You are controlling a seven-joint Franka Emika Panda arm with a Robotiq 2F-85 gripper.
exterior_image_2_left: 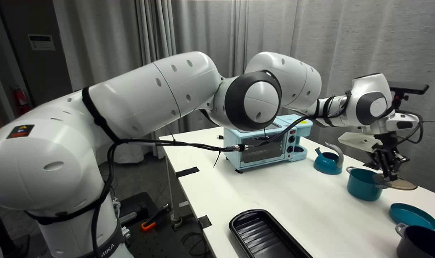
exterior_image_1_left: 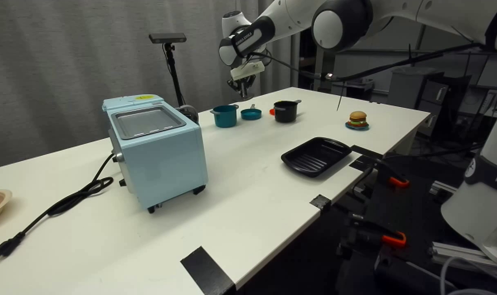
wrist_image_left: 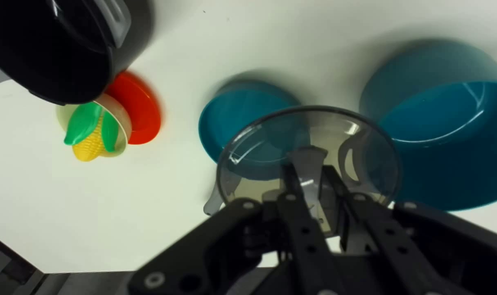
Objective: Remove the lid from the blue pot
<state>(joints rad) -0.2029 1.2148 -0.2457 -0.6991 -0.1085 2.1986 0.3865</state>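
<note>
One see-through lid (exterior_image_2_left: 402, 184), clamped in your pincer (wrist_image_left: 309, 171), hangs above and beside the open blue pot (exterior_image_2_left: 363, 187); lift-off looks done, so next you'd set it down clear of the pot

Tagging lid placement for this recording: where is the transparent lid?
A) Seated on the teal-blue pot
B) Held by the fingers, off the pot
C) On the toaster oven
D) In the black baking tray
B: in the wrist view the fingers grip the transparent lid by its handle, and the teal-blue pot stands uncovered.
</note>
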